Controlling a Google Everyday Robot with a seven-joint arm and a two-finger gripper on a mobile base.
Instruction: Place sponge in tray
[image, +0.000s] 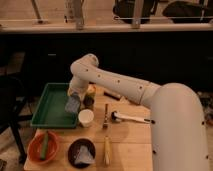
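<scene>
Jaws and tray set the question: the jaws hung over the right edge of the green tray (50, 107) on the table (127, 145), so the release point lay directly below and slightly left. White and bulky, the arm (125, 87) reached in from the right. Just right of the tray stood a white cup (85, 118). At the gripper (75, 100), the jaws appeared closed on the blue-grey sponge (72, 105), which hung beneath them over the tray's inner right side, seemingly not yet resting on its floor.
</scene>
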